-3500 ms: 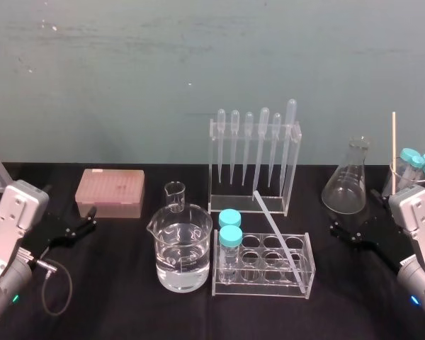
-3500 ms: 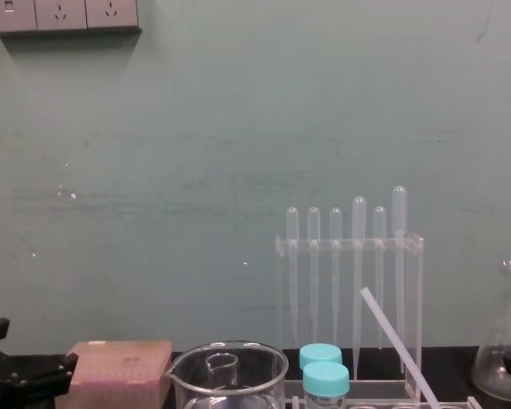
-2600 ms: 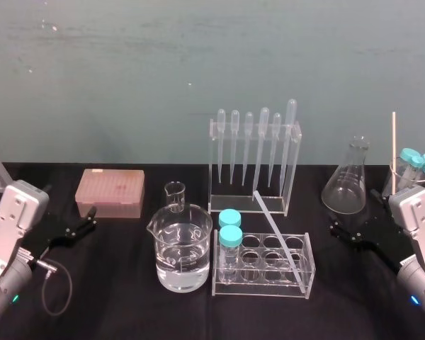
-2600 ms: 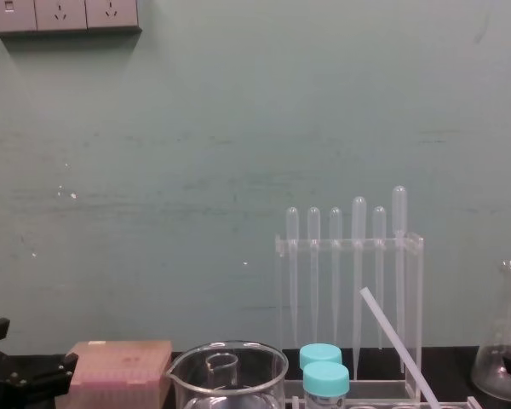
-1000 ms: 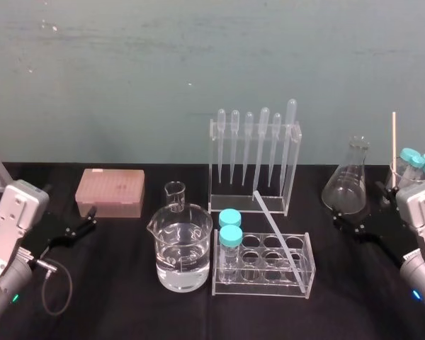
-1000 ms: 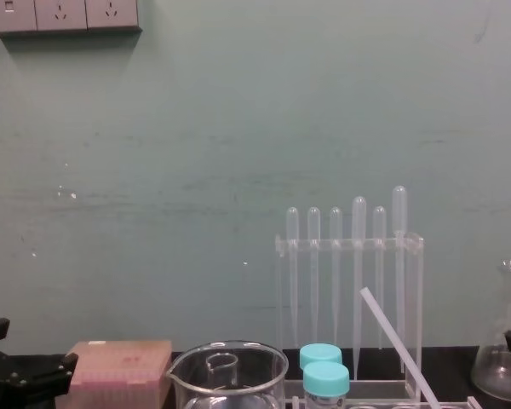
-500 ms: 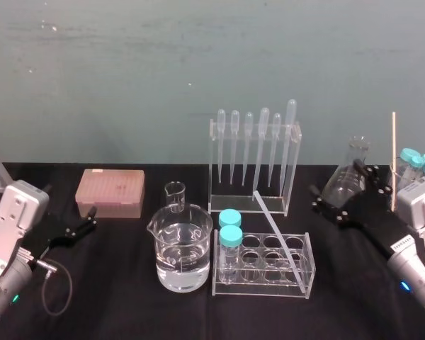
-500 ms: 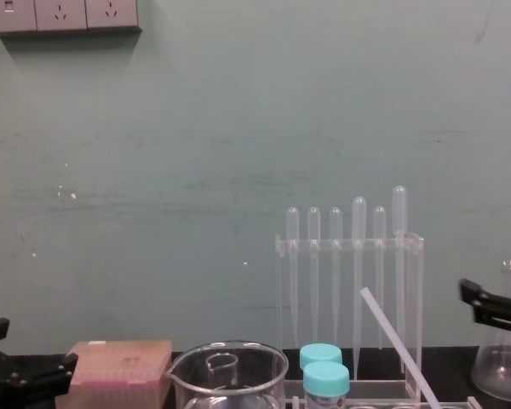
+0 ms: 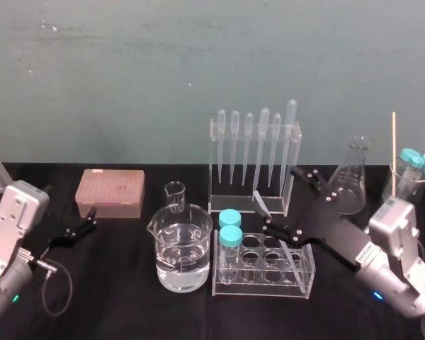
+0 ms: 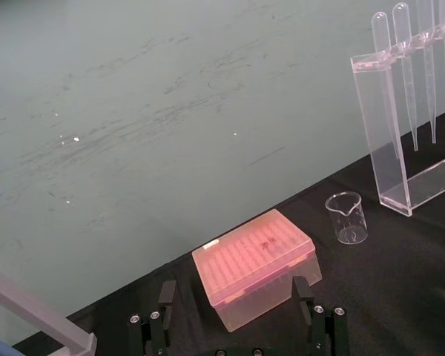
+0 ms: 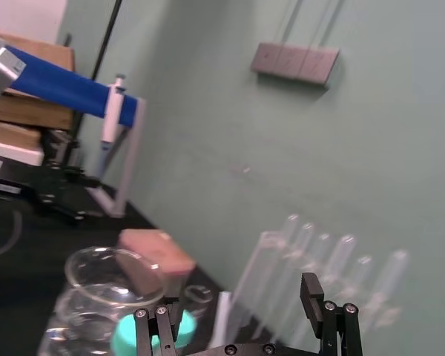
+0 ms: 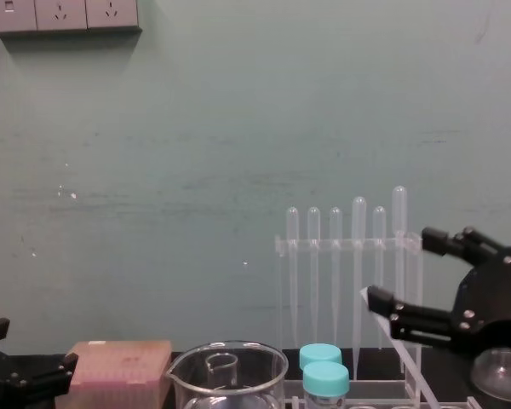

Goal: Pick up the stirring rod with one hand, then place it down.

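Two spread fingers of the black jointed right hand reach the thin translucent-white stirring rod, gripping nothing. Next: close squarely on it. Black clamp-like left gripper sits parked, fingers apart.

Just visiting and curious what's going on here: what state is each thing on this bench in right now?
stirring rod: leaning in the tube rack, not gripped.
right gripper: fingers open, close to the rod's upper end.
left gripper: parked at left, fingers open.
large beaker: upright, part-filled with clear liquid.
capped tubes: standing in the rack, caps on.
pipettes: hanging upright, bulbs up.
flask: upright.
pink box: closed.
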Controlling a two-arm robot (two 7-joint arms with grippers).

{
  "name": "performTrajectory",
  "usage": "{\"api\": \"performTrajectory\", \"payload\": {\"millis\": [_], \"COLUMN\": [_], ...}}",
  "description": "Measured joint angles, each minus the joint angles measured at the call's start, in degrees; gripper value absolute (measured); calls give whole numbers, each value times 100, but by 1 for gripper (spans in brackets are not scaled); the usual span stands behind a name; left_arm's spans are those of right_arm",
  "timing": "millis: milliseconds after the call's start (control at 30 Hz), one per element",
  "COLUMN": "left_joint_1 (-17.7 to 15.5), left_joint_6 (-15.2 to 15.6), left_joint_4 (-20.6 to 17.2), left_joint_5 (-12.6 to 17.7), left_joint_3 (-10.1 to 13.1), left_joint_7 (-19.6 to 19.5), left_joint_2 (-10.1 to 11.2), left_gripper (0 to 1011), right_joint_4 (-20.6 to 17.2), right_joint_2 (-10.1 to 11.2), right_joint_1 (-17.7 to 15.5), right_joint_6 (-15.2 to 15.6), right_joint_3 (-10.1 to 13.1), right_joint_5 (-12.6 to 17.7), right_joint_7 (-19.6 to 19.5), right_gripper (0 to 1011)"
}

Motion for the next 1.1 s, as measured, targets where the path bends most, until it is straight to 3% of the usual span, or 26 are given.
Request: {"api": "performTrajectory", "payload": {"millis": [167, 267, 467, 633, 1100], "left_joint_1": [0, 0, 0, 0, 0], "left_joint_6": [0, 0, 0, 0, 0], "left_joint_4": [0, 0, 0, 0, 0], "left_joint_5": [0, 0, 0, 0, 0], "left_joint_3": [0, 0, 0, 0, 0], "left_joint_7": [0, 0, 0, 0, 0], "left_joint_2": [0, 0, 0, 0, 0], "left_gripper": [1000, 1000, 1000, 1000, 1000], "right_joint_4": [213, 337, 530, 595, 583], "right_joint_2": [-108, -169, -277, -322, -310], "right_joint_1": [209, 318, 502, 552, 543], "right_joint_6": [784, 1221, 1951, 2282, 2191], "right_joint_3": [-18, -6, -3, 5, 6], "right_joint_5": [873, 1192, 1480, 1526, 1526], "right_joint_7": [753, 1025, 1330, 1391, 1386], "right_gripper": [1003, 1003, 1003, 1003, 969]}}
